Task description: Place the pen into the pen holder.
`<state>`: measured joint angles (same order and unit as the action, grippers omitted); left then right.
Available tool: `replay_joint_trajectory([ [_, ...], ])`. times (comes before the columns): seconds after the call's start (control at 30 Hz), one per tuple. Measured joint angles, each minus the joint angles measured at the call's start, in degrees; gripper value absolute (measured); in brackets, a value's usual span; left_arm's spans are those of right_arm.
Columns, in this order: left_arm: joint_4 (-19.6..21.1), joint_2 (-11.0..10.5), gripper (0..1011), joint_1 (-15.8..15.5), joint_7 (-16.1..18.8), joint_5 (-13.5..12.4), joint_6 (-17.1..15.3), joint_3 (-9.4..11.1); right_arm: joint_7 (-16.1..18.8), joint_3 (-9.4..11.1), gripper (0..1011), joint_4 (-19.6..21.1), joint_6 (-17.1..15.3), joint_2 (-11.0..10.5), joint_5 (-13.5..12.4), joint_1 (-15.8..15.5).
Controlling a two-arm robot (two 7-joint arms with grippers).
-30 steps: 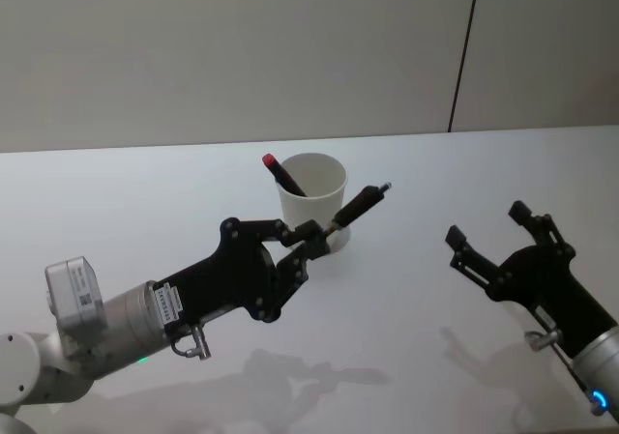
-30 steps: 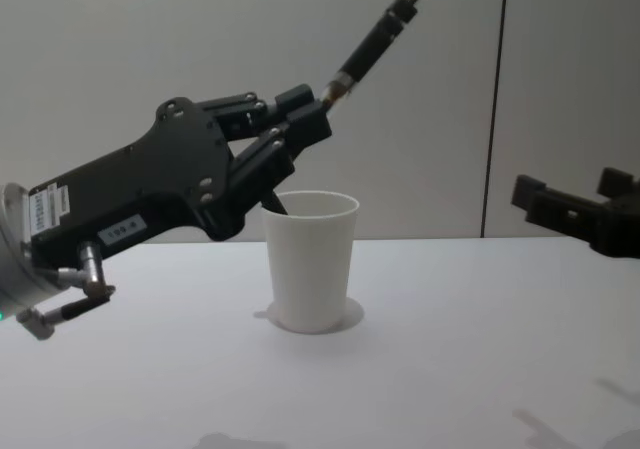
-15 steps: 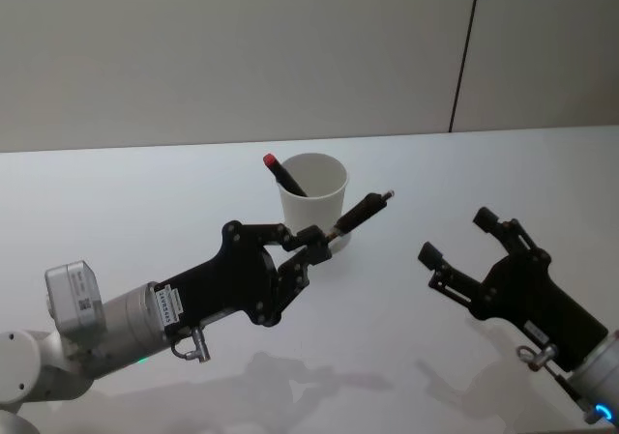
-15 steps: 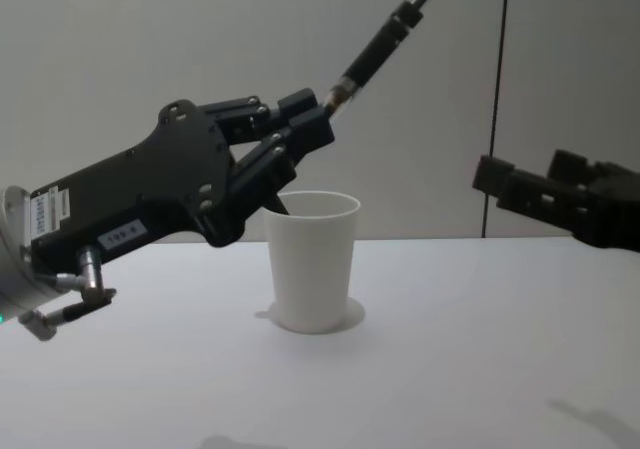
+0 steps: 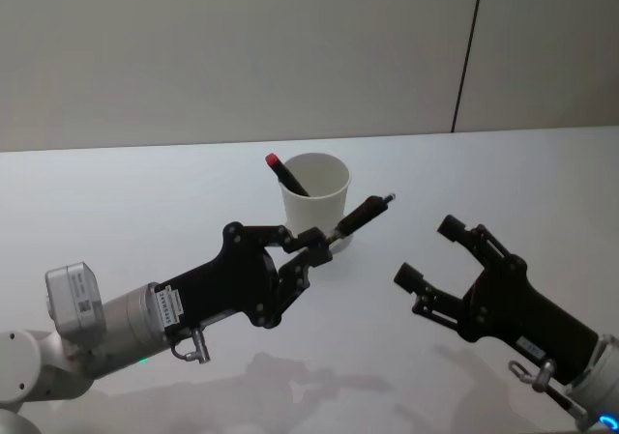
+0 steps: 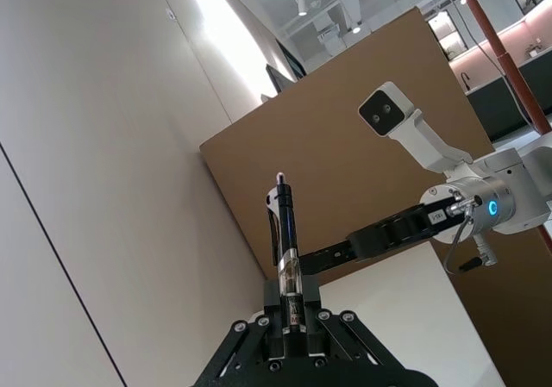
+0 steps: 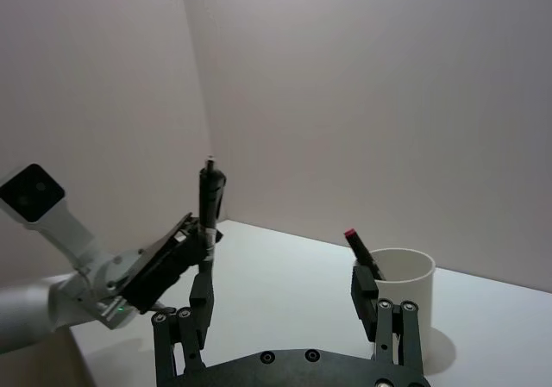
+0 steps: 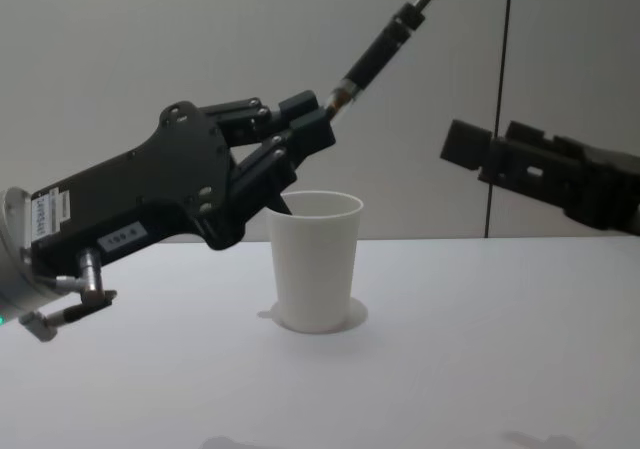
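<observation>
Red-capped marker [image 5: 283, 173] inside pen holder [image 5: 319, 202]

right claw [image 5: 428, 252] | shifted left, come closer | toward raised pen [image 5: 363, 212]

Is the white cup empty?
Not empty. A black pen with a red tip leans inside the white paper cup, poking above its rim.

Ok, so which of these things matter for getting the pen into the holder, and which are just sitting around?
In the job: black pen, tilted, clamped in the left gripper; white paper-cup pen holder.
Just there: red-capped pen already in the holder; open right gripper, held above the table.
</observation>
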<state>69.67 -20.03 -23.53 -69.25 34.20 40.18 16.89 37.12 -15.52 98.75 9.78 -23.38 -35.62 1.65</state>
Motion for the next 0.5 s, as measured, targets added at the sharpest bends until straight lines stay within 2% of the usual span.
replay_joint_trajectory([
  [0.2, -0.1, 0.0, 144, 0.0, -0.1, 0.0, 0.0, 0.0, 3.0, -0.1, 1002, -0.4, -0.3, -0.2, -1.4, 0.4],
  [0.5, -0.1, 0.0, 144, -0.1, -0.2, 0.1, 0.1, 0.0, 2.1, -0.2, 1002, -0.3, -0.1, -0.2, -1.4, 0.4],
])
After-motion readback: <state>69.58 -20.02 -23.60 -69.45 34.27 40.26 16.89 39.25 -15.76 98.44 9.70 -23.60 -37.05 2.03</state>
